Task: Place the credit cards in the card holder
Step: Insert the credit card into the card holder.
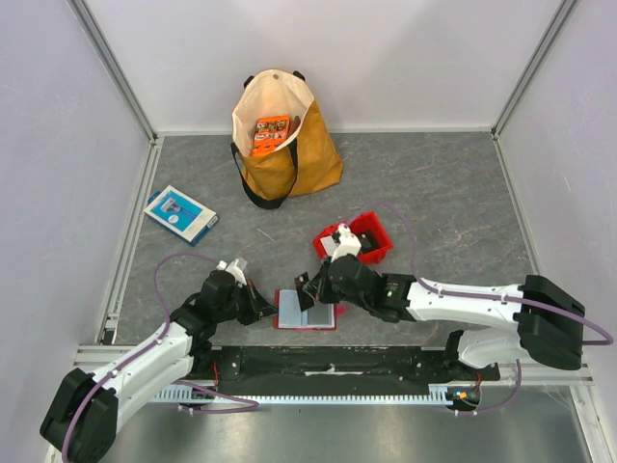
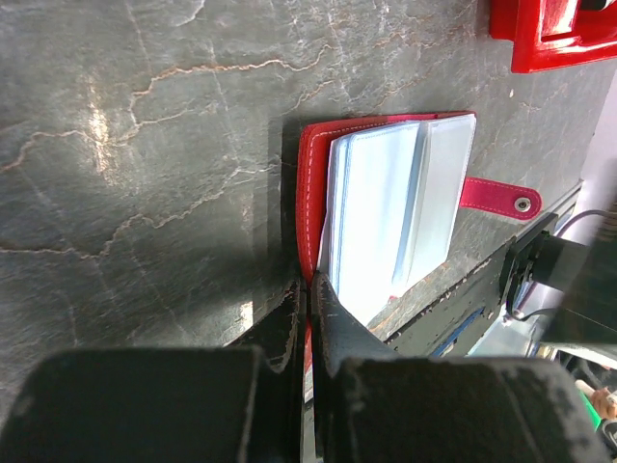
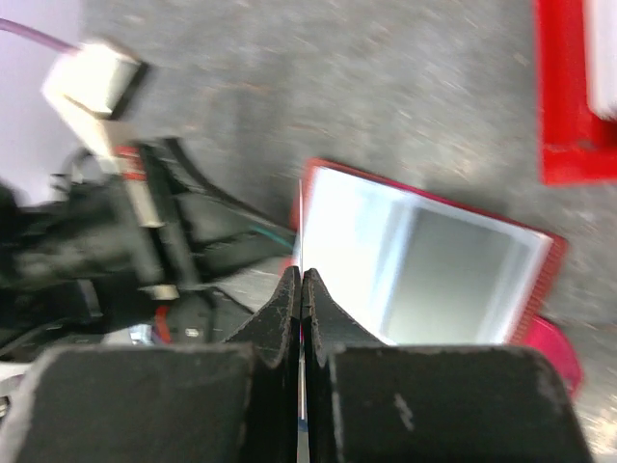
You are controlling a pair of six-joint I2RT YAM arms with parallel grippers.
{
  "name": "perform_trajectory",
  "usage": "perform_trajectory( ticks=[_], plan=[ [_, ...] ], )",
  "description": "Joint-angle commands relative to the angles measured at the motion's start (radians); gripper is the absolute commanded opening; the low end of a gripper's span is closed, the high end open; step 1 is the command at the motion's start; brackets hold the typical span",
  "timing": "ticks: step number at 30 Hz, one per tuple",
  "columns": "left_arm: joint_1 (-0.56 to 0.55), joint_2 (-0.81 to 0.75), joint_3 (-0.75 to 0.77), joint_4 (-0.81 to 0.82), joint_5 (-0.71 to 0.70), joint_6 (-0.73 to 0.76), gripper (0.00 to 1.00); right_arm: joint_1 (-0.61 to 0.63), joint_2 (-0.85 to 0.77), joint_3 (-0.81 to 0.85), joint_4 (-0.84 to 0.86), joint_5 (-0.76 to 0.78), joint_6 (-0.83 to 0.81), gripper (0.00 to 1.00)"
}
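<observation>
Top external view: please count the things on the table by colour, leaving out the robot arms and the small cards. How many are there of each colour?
Red: 2, the card holder and the plastic bin
Blue and white: 1, the flat box
Mustard yellow: 1, the tote bag
Orange: 1, the packet inside that bag
Total: 5

top external: high, far, looking down and forward | left wrist: close, card holder (image 2: 376, 203) just beyond its jaws | right wrist: close, blurred, card holder just beyond its jaws | shared: card holder, all three views
</observation>
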Motion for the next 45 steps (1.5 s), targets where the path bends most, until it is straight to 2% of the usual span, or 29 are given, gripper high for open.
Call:
perform_trajectory(
  ticks=[1, 4, 11, 27, 39, 45],
  plan=[
    [0.000, -0.011, 0.000, -0.011, -0.005, -0.018, 0.02, -0.008, -0.006, -0.180, 0.165, 0.008, 0.139, 0.00],
    [0.000, -0.011, -0.001, -0.011, -0.004, -0.021, 0.02, -0.008, 0.001, -0.268, 0.287, 0.000, 0.173, 0.00],
    [-0.003, -0.014, -0.009, -0.005, -0.004, -0.036, 0.02, -0.008, 0.040, -0.346, 0.417, 0.008, 0.200, 0.00],
    [-0.003, -0.017, -0.021, 0.004, -0.002, -0.044, 0.02, -0.008, 0.156, -0.422, 0.595, -0.009, 0.292, 0.00],
    [0.000, -0.034, -0.035, 0.003, -0.002, -0.052, 0.02, -0.008, 0.300, -0.478, 0.827, -0.046, 0.383, 0.00],
    [0.000, -0.037, -0.037, 0.000, -0.002, -0.053, 0.02, -0.008, 0.321, -0.455, 0.807, -0.053, 0.374, 0.00]
  ],
)
